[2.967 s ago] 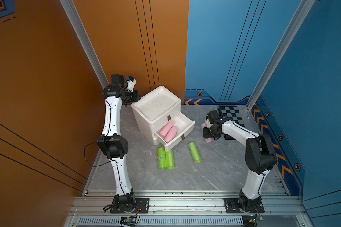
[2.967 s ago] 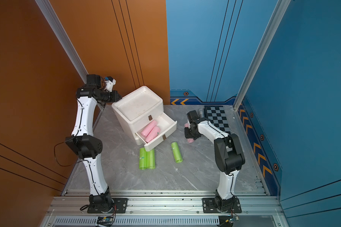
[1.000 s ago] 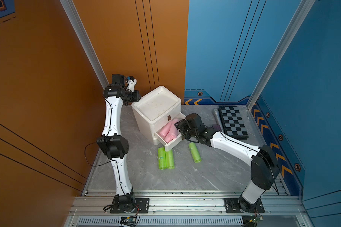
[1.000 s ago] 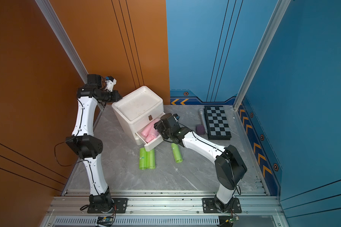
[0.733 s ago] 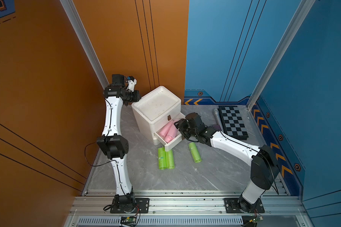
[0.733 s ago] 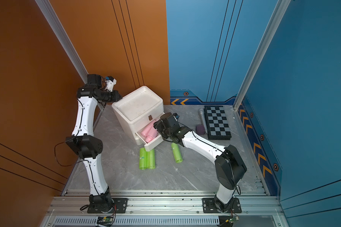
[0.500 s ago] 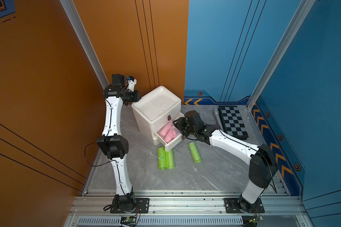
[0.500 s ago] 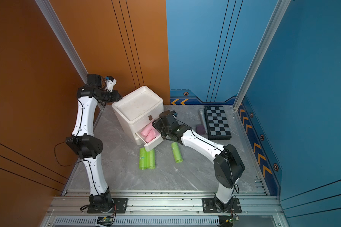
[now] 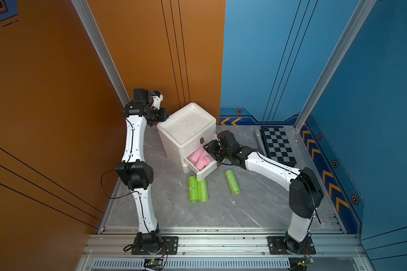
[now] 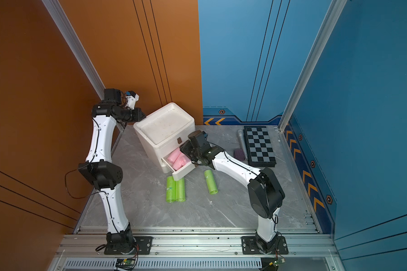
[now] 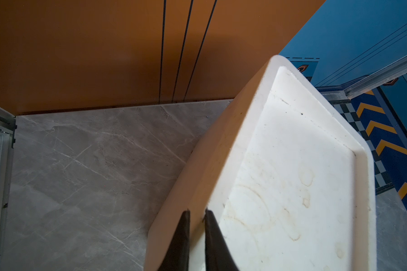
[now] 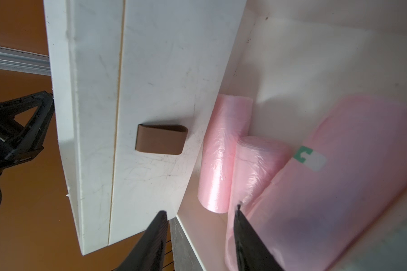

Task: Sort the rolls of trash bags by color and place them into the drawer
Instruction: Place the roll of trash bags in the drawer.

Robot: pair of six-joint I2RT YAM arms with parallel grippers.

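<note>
My right pincer (image 12: 200,209) is open, empty, at the drawer (image 9: 207,169) holding three pink rolls (image 12: 221,152); my left pincer (image 11: 197,211) hovers over the cabinet (image 9: 186,124) rim. Three green rolls (image 9: 197,188) lie outside. Risk: on pulling back, a finger (image 12: 247,239) snags pink film, dragging a roll out

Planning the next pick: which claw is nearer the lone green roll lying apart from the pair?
Right. The right claw hangs over the open drawer, just behind the lone green roll; the left claw hovers over the far rim of the cabinet, much farther away.
</note>
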